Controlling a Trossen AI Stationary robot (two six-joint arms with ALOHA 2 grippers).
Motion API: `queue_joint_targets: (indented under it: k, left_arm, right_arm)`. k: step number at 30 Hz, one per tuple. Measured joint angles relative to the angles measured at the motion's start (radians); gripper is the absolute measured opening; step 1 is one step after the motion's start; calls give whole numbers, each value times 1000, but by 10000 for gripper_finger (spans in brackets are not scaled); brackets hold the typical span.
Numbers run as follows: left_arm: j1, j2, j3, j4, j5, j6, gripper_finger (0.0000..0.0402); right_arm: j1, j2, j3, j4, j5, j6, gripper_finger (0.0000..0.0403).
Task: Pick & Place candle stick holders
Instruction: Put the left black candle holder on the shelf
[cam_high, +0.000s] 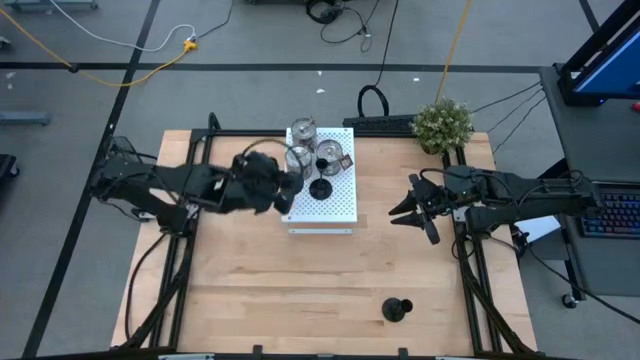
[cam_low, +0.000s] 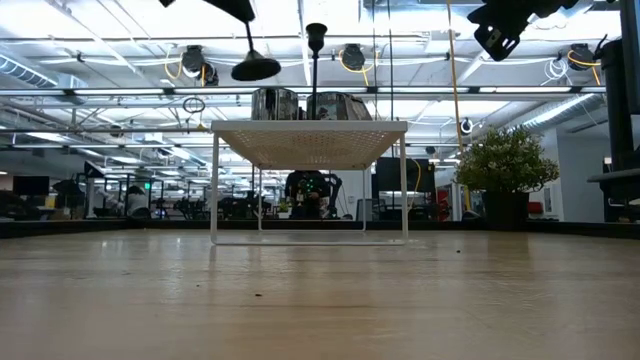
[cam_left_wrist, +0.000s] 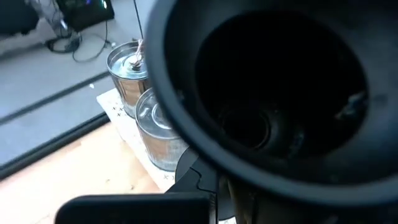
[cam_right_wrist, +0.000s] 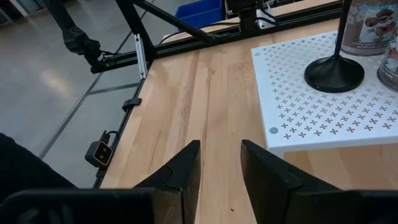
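Observation:
A white perforated board (cam_high: 335, 205) stands at the table's middle. On it are three clear glass jars with lids (cam_high: 303, 131) (cam_high: 297, 157) (cam_high: 333, 153) and a black candle stick holder upright on its round base (cam_right_wrist: 334, 73). Another black holder (cam_high: 397, 309) stands on the table near the front right. My left gripper (cam_high: 283, 192) hovers over the board's left edge, shut on a third black holder (cam_low: 255, 66), whose open top cup fills the left wrist view. My right gripper (cam_right_wrist: 221, 163) is open to the right of the board, with nothing between its fingers. My left gripper holds the black holder by its thin stem (cam_low: 248, 40), near the upper end; the exact place of contact is cut off at the low view's top and hidden by the top cup in the wrist view. The holder hangs base down, slightly tilted, lifted clear above the board's top.
A green bushy plant (cam_high: 443, 125) stands at the table's far right corner. Bare wood lies in front of the board and to both sides. Dark frame rails run along the table's left and right edges (cam_right_wrist: 140, 53).

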Motion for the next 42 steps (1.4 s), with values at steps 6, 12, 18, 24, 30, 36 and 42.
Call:
queue_joint_targets:
  k: [6,12,18,24,30,36,42]
  left_arm:
    - [78,34,-1,20,96,-19,12]
    - [82,82,0,8,126,-82,12]
    - [75,129,0,10,144,-124,12]
    - [73,161,0,31,159,-144,12]
    - [69,163,0,-3,174,-171,12]
    - [62,164,-1,-24,166,-176,12]
    - [61,181,-1,-19,151,-173,12]
  right_arm:
    - [0,0,0,0,0,0,105]
    - [0,0,0,-3,-1,0,105]
    - [0,0,0,-5,-1,-3,105]
    - [0,0,0,-6,-1,-4,105]
    - [0,0,0,-7,-1,-4,105]
    - [0,0,0,-7,-1,-8,105]
    - [0,0,0,-7,-1,-8,105]
